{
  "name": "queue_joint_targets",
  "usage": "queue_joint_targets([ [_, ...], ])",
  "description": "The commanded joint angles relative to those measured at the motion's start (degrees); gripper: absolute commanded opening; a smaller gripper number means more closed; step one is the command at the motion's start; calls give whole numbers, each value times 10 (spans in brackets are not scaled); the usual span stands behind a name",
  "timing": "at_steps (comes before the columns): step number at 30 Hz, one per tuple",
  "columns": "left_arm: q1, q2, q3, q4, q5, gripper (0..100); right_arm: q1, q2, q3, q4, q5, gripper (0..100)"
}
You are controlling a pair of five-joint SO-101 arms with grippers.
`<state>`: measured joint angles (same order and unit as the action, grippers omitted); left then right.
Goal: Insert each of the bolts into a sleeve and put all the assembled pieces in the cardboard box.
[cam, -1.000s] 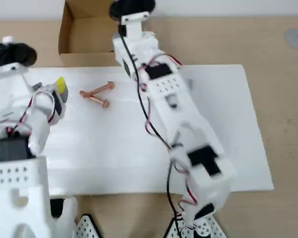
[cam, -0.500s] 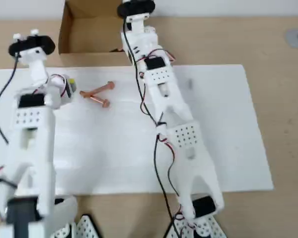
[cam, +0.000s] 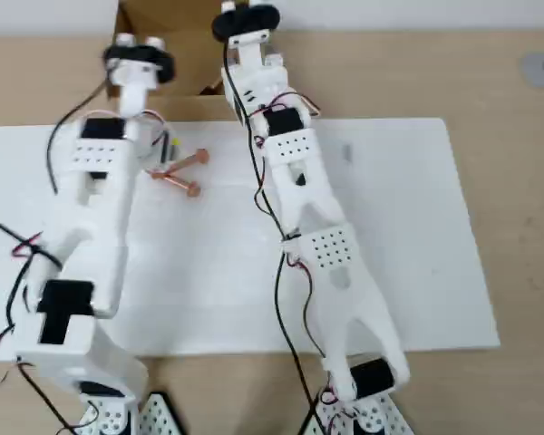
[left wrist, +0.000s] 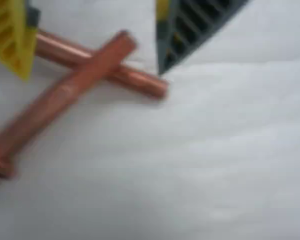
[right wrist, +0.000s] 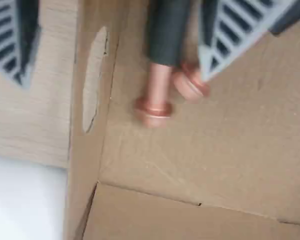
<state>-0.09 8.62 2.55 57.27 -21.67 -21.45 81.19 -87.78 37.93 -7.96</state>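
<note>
Two bare copper bolts lie crossed on the white mat (cam: 390, 227): one bolt (cam: 183, 163) (left wrist: 65, 95) rests over the other bolt (cam: 177, 182) (left wrist: 140, 80). My left gripper (cam: 166, 149) (left wrist: 90, 72) hangs open just above them, its yellow finger (left wrist: 10, 35) and dark finger (left wrist: 190, 25) on either side of the crossing. My right gripper (right wrist: 115, 77) is open over the cardboard box (cam: 118, 63). On the box floor below it lies a dark sleeve (right wrist: 165, 35) with a copper bolt (right wrist: 155, 100) sticking out. A second bolt head (right wrist: 190, 85) lies beside it.
The cardboard box stands at the back edge of the mat, its near wall (right wrist: 90, 125) between the mat and the box floor. Wooden table (cam: 508, 181) surrounds the mat. The right arm (cam: 299, 172) stretches across the mat's middle.
The left arm has swung from the mat's left edge towards the back and right, bringing its gripper over the two bolts. The right arm has stayed over the box.
</note>
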Motion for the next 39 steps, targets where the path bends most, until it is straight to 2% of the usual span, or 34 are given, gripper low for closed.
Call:
queue_joint_targets([
  [1,20,8,-60,32,-65,178,10,-6,-46,20,5,259],
  [9,26,82,-107,98,-229,178,31,-36,-80,91,5,259],
  [13,28,133,-136,108,-276,178,59,-84,-79,137,5,258],
  [24,47,248,-304,108,-300,178,146,-254,-79,253,5,257],
  [32,34,315,-343,105,-345,178,170,-324,-79,350,5,257],
  [39,31,360,-360,110,-374,178,170,-334,-79,382,4,257],
])
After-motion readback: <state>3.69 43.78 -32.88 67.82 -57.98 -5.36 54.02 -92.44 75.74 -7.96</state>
